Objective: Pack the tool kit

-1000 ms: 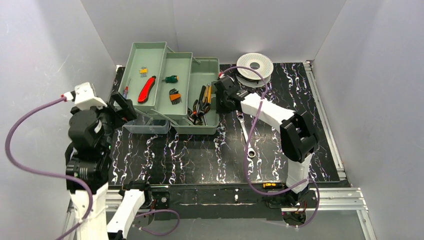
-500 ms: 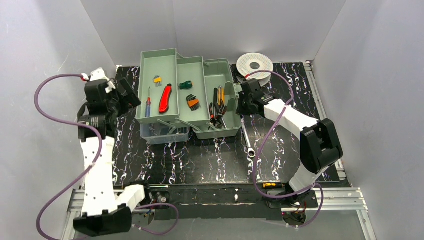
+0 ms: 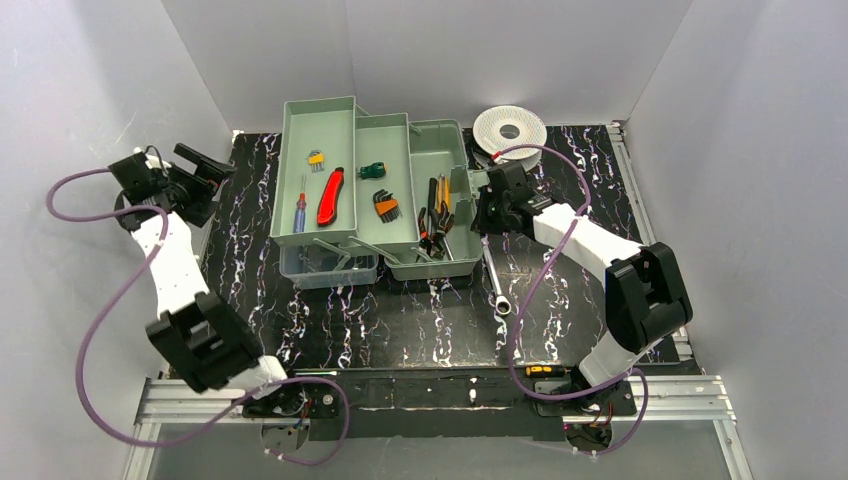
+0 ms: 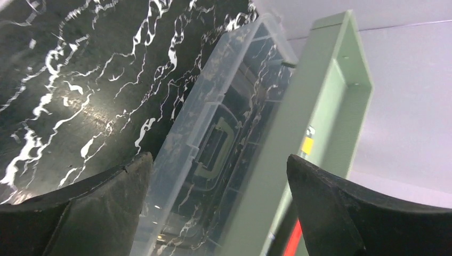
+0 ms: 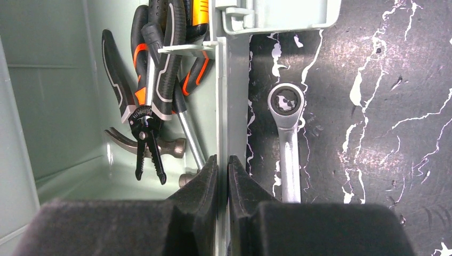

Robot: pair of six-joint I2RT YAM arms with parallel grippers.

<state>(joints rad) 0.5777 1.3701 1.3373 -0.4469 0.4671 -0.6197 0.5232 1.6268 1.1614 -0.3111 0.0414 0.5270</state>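
Note:
The tool kit's pale green toolbox [image 3: 425, 165] stands open at the back, its two trays fanned out to the left. A red knife [image 3: 329, 196], a screwdriver [image 3: 299, 205] and hex keys [image 3: 386, 205] lie in the trays. Pliers [image 5: 154, 80] and a hammer [image 5: 160, 144] lie in the base. The clear lid [image 3: 325, 265] hangs at the front. My right gripper [image 5: 223, 159] is shut on the base's right wall [image 5: 223, 106]. A ratchet wrench [image 5: 288, 138] lies on the table just outside that wall. My left gripper [image 3: 200, 165] is open, left of the trays, holding nothing.
A round white wire spool [image 3: 509, 128] sits at the back right, behind my right arm. Grey walls enclose the black marbled table [image 3: 400, 310] on three sides. In the left wrist view the lid [image 4: 213, 144] and a green tray [image 4: 320, 122] show between the fingers.
The toolbox slid right and turned slightly. My right gripper closed onto the base's right wall. My left arm swung away to the far left, gripper still open.

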